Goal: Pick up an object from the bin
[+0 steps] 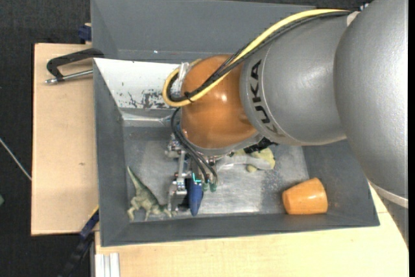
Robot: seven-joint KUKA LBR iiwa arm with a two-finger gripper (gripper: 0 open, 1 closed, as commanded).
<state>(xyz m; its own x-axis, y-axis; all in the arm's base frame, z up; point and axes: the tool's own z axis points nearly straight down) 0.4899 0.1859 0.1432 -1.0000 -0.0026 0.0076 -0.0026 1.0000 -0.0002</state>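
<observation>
From where I stand, the arm (305, 87) is deep in the grey bin (107, 139) and its pincer (185, 194) is down at the floor. It is right against a small blue piece (193, 198) that lies at its tip, on the side towards the near wall. Whether the pincer is wide or narrow I cannot tell, since its metalwork and the blue piece run together, so I would not call anything held.

My reading is that this is the grasp itself: low at the bottom, nothing lifted yet. The next move would call for a firm closing on the blue piece, if that is the target, then a straight rise. It should keep clear of the green toy dinosaur (142, 199), which lies just beside the pincer on the side away from the arm.

Counting what lies loose:
- one blue piece at the pincer's tip
- one green toy dinosaur beside it
- one orange cup-shaped piece (305, 196), well apart on the arm's side
- one pale yellowish piece (259, 160), behind the pincer and partly under the arm, so it may be more than one
</observation>
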